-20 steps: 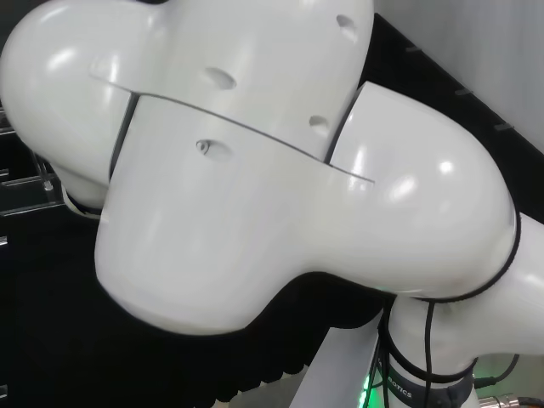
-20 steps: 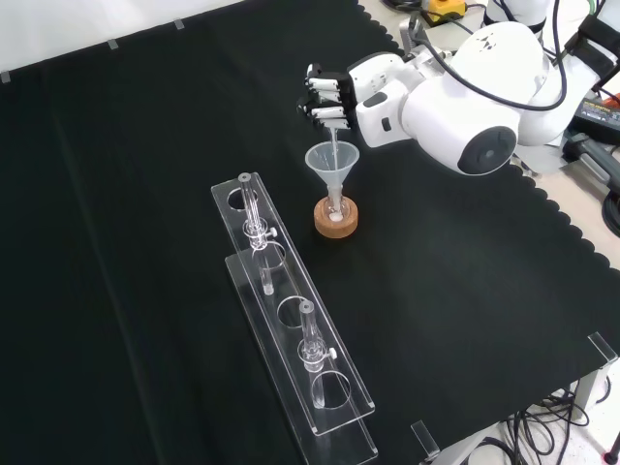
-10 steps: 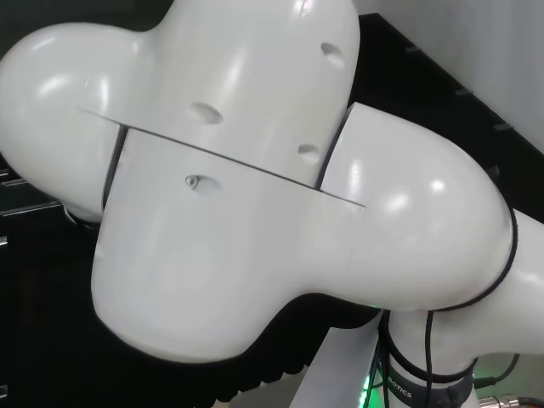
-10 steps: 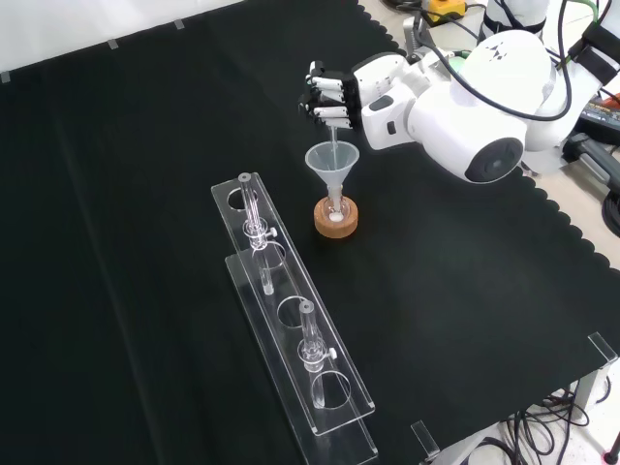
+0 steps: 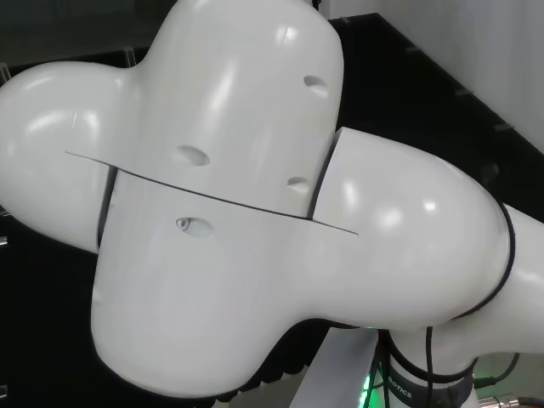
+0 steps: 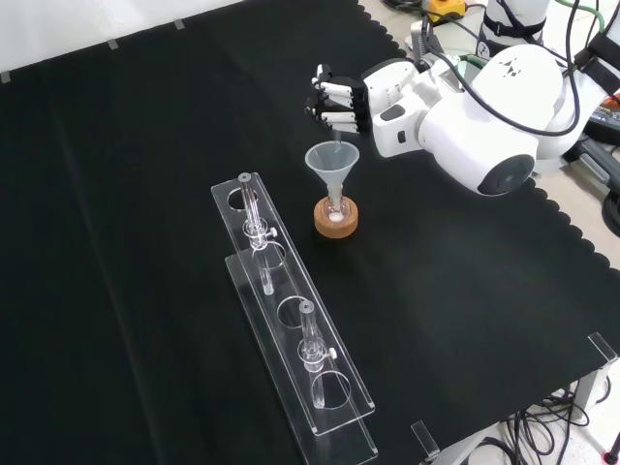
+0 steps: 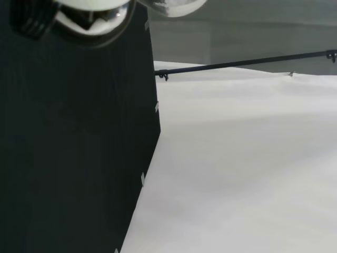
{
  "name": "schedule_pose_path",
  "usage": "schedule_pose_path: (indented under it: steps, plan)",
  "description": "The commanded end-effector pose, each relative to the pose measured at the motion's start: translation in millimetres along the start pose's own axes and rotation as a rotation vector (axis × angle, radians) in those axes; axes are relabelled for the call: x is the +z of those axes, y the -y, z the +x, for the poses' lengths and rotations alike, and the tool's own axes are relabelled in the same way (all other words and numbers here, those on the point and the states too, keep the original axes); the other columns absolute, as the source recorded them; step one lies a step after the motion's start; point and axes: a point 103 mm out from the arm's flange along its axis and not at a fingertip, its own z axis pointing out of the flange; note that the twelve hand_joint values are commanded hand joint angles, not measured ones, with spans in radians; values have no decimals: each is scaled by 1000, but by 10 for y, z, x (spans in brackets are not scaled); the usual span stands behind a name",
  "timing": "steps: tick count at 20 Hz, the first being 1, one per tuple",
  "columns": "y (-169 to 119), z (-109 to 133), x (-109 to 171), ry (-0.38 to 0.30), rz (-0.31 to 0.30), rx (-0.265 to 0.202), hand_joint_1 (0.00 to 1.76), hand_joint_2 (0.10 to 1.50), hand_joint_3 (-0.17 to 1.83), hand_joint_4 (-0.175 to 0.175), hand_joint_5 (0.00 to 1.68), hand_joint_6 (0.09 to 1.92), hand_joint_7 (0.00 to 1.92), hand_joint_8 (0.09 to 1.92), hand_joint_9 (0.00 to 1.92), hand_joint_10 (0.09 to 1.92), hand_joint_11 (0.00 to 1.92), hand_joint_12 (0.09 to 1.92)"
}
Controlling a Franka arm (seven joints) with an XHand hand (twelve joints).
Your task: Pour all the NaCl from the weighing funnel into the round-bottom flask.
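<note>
Weighing funnel (image 6: 336,137): held in the hand, upended above the flask; visible in the front view as a thin pale clear stem pointing straight down from the fingers; tip at the mouth of the clear funnel below, contact impossible to judge.
Hand (image 6: 339,100): in the front view, entering from the upper right, directly above the flask; fingers curled and clenched round the weighing funnel's upper end.
Clear funnel (image 6: 332,161): upright cone, seated with its stem in the flask's neck, just under the hand.
Round-bottom flask (image 6: 335,206): upright near the cloth's middle in the front view, small, clear, hard to outline.
NaCl (image 6: 335,219): small white patch low in the flask; amount remaining in the weighing funnel impossible to tell.
Cork ring (image 6: 322,223): brown stand under the flask, flat on the cloth.
Clear racks (image 6: 291,325): two long acrylic pieces lying diagonally, just left of and below the flask in the front view; thin upright glass pieces in some holes.
Black cloth (image 6: 126,194): covering the bench; scalloped edge at the right of the front view.
Arm link (image 5: 255,212): large white rounded shapes across the head view; in the front view (image 6: 494,126), right of the hand, round grey cap facing the camera.
Wrist view: black cloth edge (image 7: 68,158) beside a pale surface.
</note>
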Motion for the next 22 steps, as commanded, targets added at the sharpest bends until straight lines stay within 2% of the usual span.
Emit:
schedule_pose_path:
  steps: [1, 7, 22]
  plan:
    - [13, 8, -10, 16, -5, 0, 1133, 666, 591, 175, 1341, 521, 741, 608, 1188, 107, 986, 928]
    - [24, 21, -36, 42, -18, 0, 1133, 666, 592, 175, 1341, 522, 741, 608, 1189, 106, 986, 927]
    - [8, 7, -43, 39, -23, -1, 1133, 664, 595, 175, 1341, 524, 743, 607, 1190, 103, 989, 925]
